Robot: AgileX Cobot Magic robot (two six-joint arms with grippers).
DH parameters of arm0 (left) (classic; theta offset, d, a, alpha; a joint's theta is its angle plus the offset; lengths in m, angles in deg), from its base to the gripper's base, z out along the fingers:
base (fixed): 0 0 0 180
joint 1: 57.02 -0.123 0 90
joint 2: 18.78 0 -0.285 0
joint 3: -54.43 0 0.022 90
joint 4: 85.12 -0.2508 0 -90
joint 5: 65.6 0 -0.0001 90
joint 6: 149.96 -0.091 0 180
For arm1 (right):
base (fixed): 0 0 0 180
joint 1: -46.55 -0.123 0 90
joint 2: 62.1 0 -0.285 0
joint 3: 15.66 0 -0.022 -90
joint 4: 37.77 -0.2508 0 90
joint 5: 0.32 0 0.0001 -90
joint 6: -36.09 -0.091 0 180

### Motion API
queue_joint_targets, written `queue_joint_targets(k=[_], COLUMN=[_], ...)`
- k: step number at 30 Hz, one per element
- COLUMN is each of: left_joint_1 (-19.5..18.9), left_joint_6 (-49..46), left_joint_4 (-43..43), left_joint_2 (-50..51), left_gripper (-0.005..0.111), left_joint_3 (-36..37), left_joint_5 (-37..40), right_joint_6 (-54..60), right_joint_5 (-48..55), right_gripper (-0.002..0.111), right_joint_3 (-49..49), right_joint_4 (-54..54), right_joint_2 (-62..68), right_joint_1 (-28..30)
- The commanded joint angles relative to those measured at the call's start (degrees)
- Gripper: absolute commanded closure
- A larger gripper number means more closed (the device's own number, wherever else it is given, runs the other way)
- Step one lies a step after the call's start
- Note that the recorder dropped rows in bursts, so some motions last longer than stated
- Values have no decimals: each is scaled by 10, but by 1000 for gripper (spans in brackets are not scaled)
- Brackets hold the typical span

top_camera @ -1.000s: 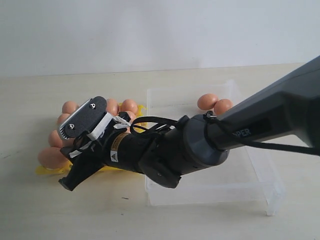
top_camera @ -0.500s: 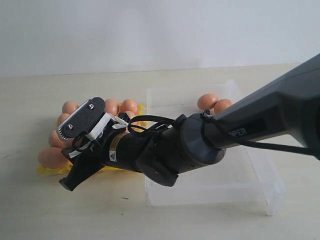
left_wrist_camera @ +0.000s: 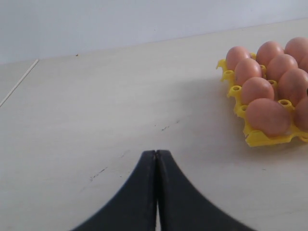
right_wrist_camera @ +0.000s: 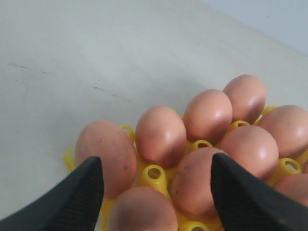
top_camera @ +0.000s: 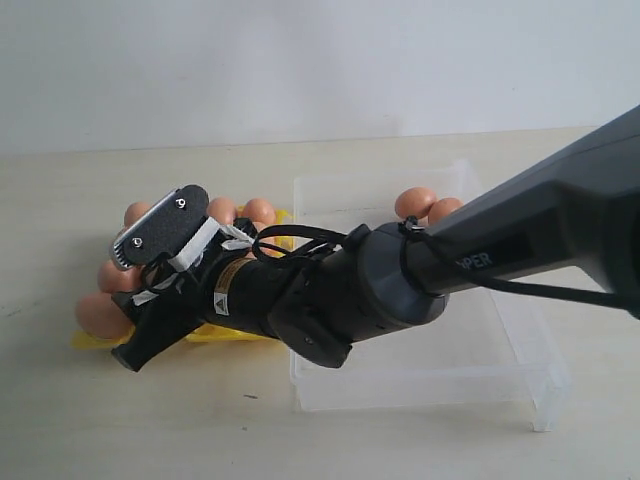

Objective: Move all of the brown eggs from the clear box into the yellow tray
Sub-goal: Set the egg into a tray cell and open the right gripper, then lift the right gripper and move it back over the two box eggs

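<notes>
Several brown eggs (right_wrist_camera: pixel 160 134) fill cups of the yellow tray (top_camera: pixel 88 342) on the left of the table. My right gripper (top_camera: pixel 122 305) reaches across and hovers over the tray's near left part, open; in the right wrist view the right gripper (right_wrist_camera: pixel 155 163) has nothing gripped, only seated eggs below it. Two more brown eggs (top_camera: pixel 415 203) lie in the far corner of the clear box (top_camera: pixel 520 362). My left gripper (left_wrist_camera: pixel 156 153) is shut and empty over bare table, left of the yellow tray (left_wrist_camera: pixel 260 139) and its eggs (left_wrist_camera: pixel 267 116). It does not show in the exterior view.
The right arm's thick dark body (top_camera: pixel 400 280) spans the clear box's left half and hides part of the tray. A pale wall (top_camera: pixel 300 60) stands behind the light table (top_camera: pixel 200 420).
The right gripper has shifted slightly left and farther over the tray, still open. The two eggs in the box have not moved.
</notes>
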Motion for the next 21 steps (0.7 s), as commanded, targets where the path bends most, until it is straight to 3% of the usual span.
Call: queue_joint_targets(k=[1, 4, 6, 7, 8, 9, 14, 21], left_joint_1=[3, 3, 3, 3, 3, 3, 3, 3], left_joint_6=[3, 3, 3, 3, 3, 3, 3, 3], left_joint_4=[1, 1, 1, 1, 1, 1, 1, 1], left_joint_2=[0, 0, 0, 0, 0, 0, 0, 0], left_gripper=[107, 107, 107, 107, 107, 107, 107, 107], left_joint_3=[-2, -2, -2, -2, -2, -2, -2, -2], left_joint_5=[-5, -5, -5, -5, -5, -5, -5, -5], right_joint_6=[6, 6, 16, 16, 16, 15, 15, 1], right_joint_5=[-2, 25, 92, 151, 181, 207, 377, 531], right_gripper=[46, 48, 70, 96, 107, 108, 106, 65], right_joint_3=[-4, -3, -3, 0, 9, 22, 44, 3], right_joint_4=[-17, -46, -66, -66, -66, -71, -107, -118], right_joint_2=[-22, -73, -124, -161, -186, -210, -280, -269], right_joint_1=[-1, 1, 10, 20, 29, 42, 151, 242])
